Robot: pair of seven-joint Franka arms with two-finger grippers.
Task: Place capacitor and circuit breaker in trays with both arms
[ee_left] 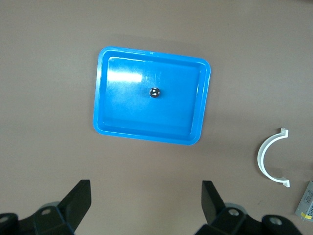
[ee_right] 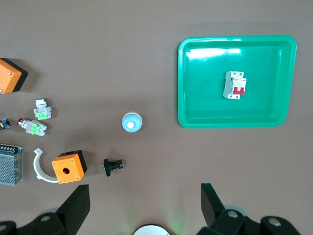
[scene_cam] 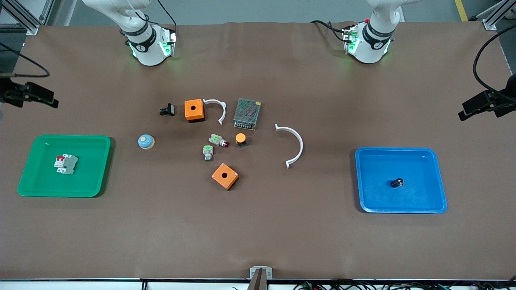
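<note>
1. My left gripper [ee_left: 143,208] hangs high with its jaws wide apart and empty, at frame bottom.
2. My right gripper [ee_right: 143,208] is the same.
3. Capacitor [scene_cam: 397,182] in blue tray [scene_cam: 435,205], lower right.
4. Circuit breaker [scene_cam: 65,164] in green tray [scene_cam: 28,189], lower left.

Two orange boxes [scene_cam: 194,110] [scene_cam: 225,176], meshed metal unit [scene_cam: 247,114] (perhaps a power supply), blue-domed button [scene_cam: 145,141], white curved clips [scene_cam: 292,145]

No readable text, label, brand or number anywhere I can see. The circuit breaker [ee_right: 234,85] in my right wrist view has marks too small to read, and the mesh-topped metal box [scene_cam: 247,114] shows none legible.
</note>
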